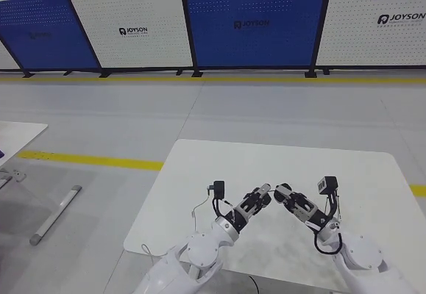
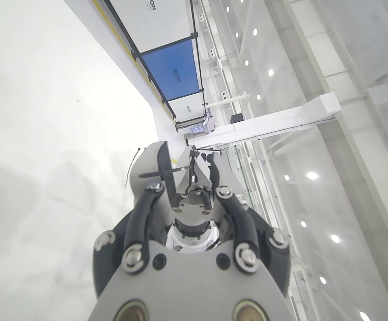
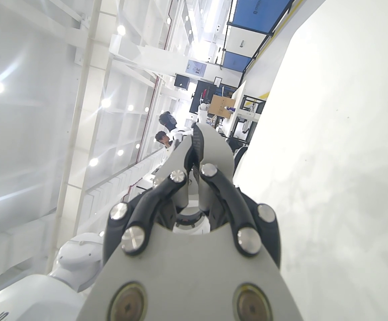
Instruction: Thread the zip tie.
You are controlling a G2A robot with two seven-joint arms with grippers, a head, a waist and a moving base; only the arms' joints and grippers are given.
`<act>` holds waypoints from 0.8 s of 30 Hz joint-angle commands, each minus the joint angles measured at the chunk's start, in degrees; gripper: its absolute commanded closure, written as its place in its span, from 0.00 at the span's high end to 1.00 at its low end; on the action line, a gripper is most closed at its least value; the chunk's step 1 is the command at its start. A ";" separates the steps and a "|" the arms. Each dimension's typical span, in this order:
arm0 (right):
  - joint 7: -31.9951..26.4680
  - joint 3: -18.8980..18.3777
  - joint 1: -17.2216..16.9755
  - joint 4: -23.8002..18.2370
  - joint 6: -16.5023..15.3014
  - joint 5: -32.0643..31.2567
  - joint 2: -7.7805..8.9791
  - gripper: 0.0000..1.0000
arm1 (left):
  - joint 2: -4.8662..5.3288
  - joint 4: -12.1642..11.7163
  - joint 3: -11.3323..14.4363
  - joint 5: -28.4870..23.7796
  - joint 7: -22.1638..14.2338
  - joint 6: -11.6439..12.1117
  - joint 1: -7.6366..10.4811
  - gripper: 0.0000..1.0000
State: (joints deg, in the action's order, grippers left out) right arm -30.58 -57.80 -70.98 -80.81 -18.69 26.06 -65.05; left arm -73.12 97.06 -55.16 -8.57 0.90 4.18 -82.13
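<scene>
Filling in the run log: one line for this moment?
left pincer open | right pincer shut on zip tie | both close together above table

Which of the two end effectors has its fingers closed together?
The right end effector: its fingers meet at the tips, pinching the zip tie, while the fingers of the left end effector stand slightly apart.

Left gripper crowds right gripper (tips near).

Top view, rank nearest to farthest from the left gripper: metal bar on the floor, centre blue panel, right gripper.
From the left gripper:
1. right gripper: facing it, close by, over the table.
2. metal bar: on the floor, off the table's left side.
3. centre blue panel: at the far back wall.
</scene>
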 commanded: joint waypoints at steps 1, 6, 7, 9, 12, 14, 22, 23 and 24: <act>0.07 -0.13 -0.13 -0.13 0.07 -0.26 -0.08 0.00 | -0.02 0.04 -0.09 -0.05 -0.10 0.18 -0.11 0.45; -0.07 -0.49 -0.46 -0.36 0.12 -0.65 -0.29 0.00 | -0.09 0.08 -0.27 0.00 -0.01 0.50 -0.29 0.20; -0.11 -0.57 -0.51 -0.38 0.13 -0.69 -0.32 0.00 | -0.11 0.07 -0.29 0.04 0.00 0.53 -0.30 0.13; -0.22 -0.73 -0.60 -0.40 0.18 -0.70 -0.39 0.00 | -0.13 0.03 -0.31 0.48 0.22 0.54 -0.32 0.00; -0.54 -0.98 -0.71 -0.41 0.27 -0.75 -0.50 0.00 | -0.20 -0.11 -0.22 0.94 0.42 0.59 -0.31 0.00; -0.73 -1.14 -0.78 -0.39 0.37 -0.81 -0.57 0.00 | -0.25 -0.16 -0.19 1.14 0.46 0.65 -0.29 0.00; -1.13 -1.49 -0.81 -0.06 0.74 -0.96 -0.93 0.00 | -0.41 -0.39 0.00 2.38 0.60 0.80 -0.13 0.00; -1.21 -1.54 -0.80 -0.04 0.82 -0.97 -0.97 0.00 | -0.43 -0.37 0.02 2.47 0.59 0.78 -0.13 0.00; -1.37 -1.58 -0.79 0.00 0.98 -0.99 -1.02 0.00 | -0.45 -0.34 0.03 2.58 0.53 0.77 -0.10 0.00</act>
State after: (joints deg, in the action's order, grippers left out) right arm -31.83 -59.35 -71.78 -80.83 -17.83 25.08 -66.03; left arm -73.55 96.69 -55.14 -6.09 1.48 4.97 -82.24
